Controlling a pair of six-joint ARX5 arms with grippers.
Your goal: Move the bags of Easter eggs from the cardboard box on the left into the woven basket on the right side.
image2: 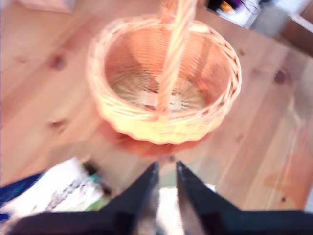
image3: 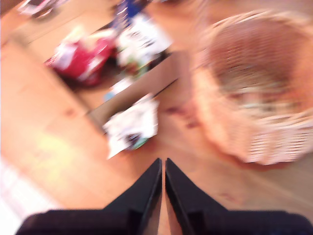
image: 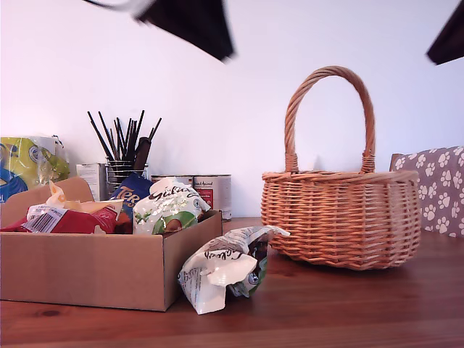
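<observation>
Bags of Easter eggs [image: 221,268], crinkly white over green, lie off the basket [image: 341,217]; my first gripper [image2: 167,169] slightly parted, my second gripper [image3: 163,164] pressed together.

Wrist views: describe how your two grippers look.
My first gripper has two matte black fingers tapering to narrow tips. My second gripper looks the same: black, wedge-shaped fingers ending in points. No cables or markings show. In the exterior view only blurred black arm parts appear at the top edge.
</observation>
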